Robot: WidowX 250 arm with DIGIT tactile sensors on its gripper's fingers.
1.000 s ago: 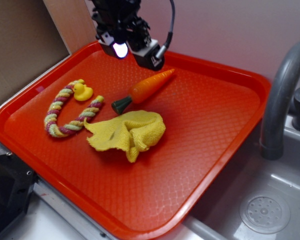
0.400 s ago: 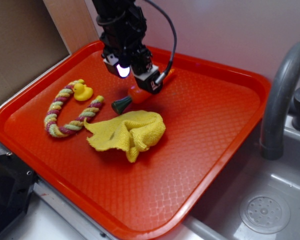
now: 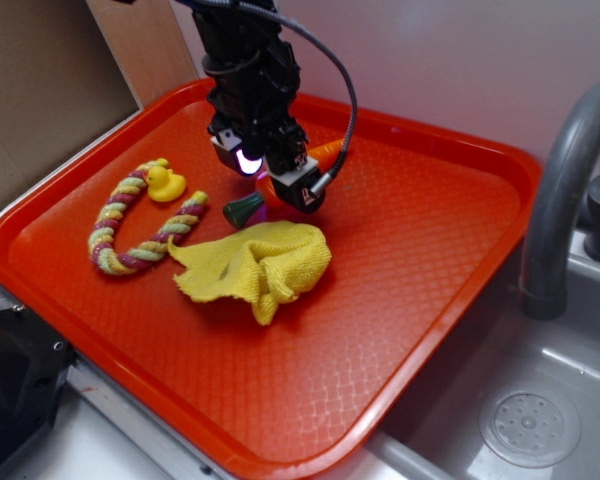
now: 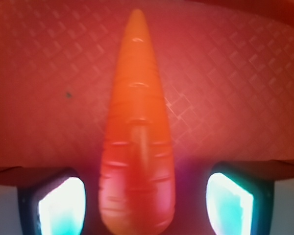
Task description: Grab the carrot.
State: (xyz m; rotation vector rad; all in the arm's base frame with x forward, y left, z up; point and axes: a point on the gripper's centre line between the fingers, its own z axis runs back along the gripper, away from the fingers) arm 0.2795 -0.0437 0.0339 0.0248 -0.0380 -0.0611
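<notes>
We saw the carrot (image 4: 137, 147) as glossy orange, ridged, tapering to a point, with a dark green cap (image 3: 243, 209). It lay on the red tray (image 3: 430, 250). We counted one carrot, one duck (image 3: 164, 183), one rope (image 3: 130, 225), one yellow cloth (image 3: 255, 260). The carrot sat between the gripper's (image 4: 144, 200) two fingers (image 4: 59, 203), which stood apart on either side of it; whether they touched it, we could not quite tell.

Yellow cloth (image 3: 255, 262) just beside carrot's (image 4: 137, 147) cap
</notes>
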